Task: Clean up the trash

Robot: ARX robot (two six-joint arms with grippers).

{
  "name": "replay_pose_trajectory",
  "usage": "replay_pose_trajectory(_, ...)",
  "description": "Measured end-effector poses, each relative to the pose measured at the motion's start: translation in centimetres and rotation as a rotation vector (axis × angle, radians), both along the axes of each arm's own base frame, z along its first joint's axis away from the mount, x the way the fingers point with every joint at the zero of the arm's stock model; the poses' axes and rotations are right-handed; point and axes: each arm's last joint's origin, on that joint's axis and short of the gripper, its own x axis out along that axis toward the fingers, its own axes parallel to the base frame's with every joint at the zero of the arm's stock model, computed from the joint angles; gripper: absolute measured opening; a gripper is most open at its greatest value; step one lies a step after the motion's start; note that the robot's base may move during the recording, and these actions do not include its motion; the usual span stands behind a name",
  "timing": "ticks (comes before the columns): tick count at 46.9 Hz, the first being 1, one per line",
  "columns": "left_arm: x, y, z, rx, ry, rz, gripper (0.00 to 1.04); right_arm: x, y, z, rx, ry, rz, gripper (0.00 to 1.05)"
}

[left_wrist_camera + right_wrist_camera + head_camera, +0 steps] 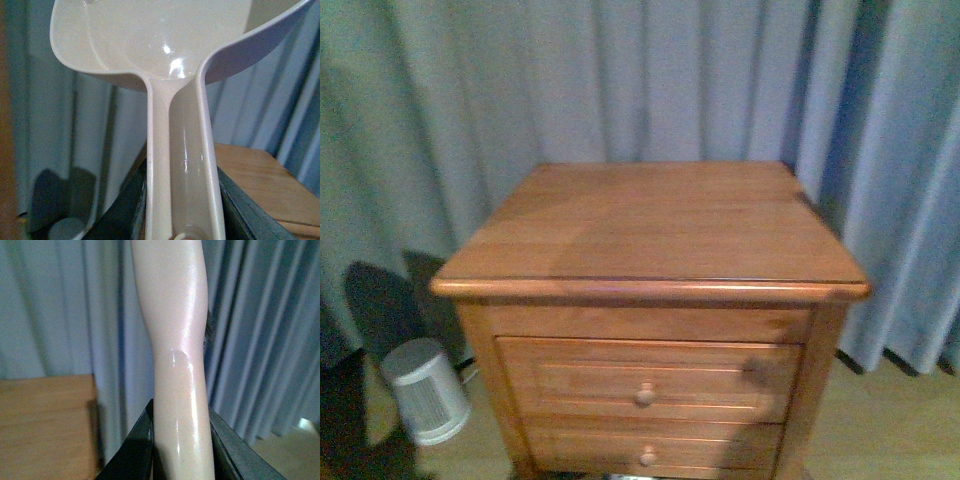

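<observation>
The left claw [181,172] grips the dustpan [150,40] by its handle and the right claw [180,412] clamps a pale handle [172,315], yet the trash shows in no view, so a blind sweep could strike the nightstand [660,230].

From slightly above, the front camera faced the brown wooden nightstand [650,235], while the wrist cameras looked closely along a pale pink plastic dustpan [182,165] and a glossy pink handle [175,365], all sharing the nightstand top and the grey-blue pleated curtain [620,70].

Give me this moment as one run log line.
left fingers shut on pale pink plastic dustpan handle | right fingers shut on pale pink handle | brown wooden nightstand ahead | trash not in view
</observation>
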Motion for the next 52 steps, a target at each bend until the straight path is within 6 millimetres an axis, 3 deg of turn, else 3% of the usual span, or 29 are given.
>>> replay_pose_trajectory(52, -0.03, 0.07, -0.1, -0.006, 0.002, 0.013, 0.28, 0.05, 0.14, -0.07, -0.011, 0.003, 0.017, 0.21)
